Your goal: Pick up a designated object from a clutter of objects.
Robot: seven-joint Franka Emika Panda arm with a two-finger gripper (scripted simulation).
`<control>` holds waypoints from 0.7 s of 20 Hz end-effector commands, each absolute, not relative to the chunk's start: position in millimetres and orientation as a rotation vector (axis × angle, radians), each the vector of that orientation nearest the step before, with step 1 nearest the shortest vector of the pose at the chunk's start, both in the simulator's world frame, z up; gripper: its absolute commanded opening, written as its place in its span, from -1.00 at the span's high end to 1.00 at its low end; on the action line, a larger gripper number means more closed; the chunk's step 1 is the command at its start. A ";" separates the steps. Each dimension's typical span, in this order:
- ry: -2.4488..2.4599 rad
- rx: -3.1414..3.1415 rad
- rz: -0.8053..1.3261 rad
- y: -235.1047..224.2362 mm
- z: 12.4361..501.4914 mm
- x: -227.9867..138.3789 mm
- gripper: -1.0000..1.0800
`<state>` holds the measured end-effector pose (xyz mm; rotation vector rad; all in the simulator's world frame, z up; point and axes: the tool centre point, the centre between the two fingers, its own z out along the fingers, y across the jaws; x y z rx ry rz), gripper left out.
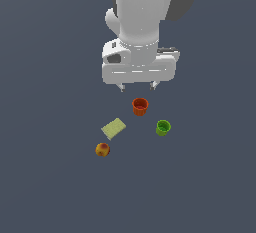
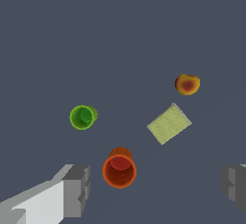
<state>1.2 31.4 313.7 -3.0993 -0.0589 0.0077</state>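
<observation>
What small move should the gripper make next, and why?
Probably travel across toward the apple, staying high. The open gripper hangs above the orange-red cup, while the apple lies farthest away, beyond the flat block.

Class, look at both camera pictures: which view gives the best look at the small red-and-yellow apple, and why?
The wrist view: the apple appears larger there, its mottled red and yellow skin clear beside the flat block. The exterior view shows the apple too, unobstructed but smaller, nearest the camera among the objects.
</observation>
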 end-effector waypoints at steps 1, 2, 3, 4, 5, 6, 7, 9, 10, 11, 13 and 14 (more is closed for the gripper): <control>-0.063 -3.100 0.008 30.2 313.1 1.7 -0.92; -0.069 -3.100 0.008 29.8 312.6 2.2 -0.92; -0.077 -3.100 0.008 29.3 311.9 2.7 -0.92; -0.087 -3.101 0.007 28.9 311.0 3.4 -0.92; -0.099 -3.101 0.007 28.3 310.0 4.2 -0.92; -0.113 -3.101 0.007 27.6 308.9 5.2 -0.92; -0.128 -3.102 0.007 26.7 307.6 6.3 -0.92; -0.164 -3.103 0.006 24.3 304.5 8.9 -0.92; -0.185 -3.103 0.006 23.0 302.7 10.3 -0.92; -0.207 -3.103 0.006 21.7 300.8 11.8 -0.92; -0.258 -3.102 0.005 18.6 296.4 15.3 -0.92; -0.285 -3.101 0.005 16.8 293.9 17.1 -0.92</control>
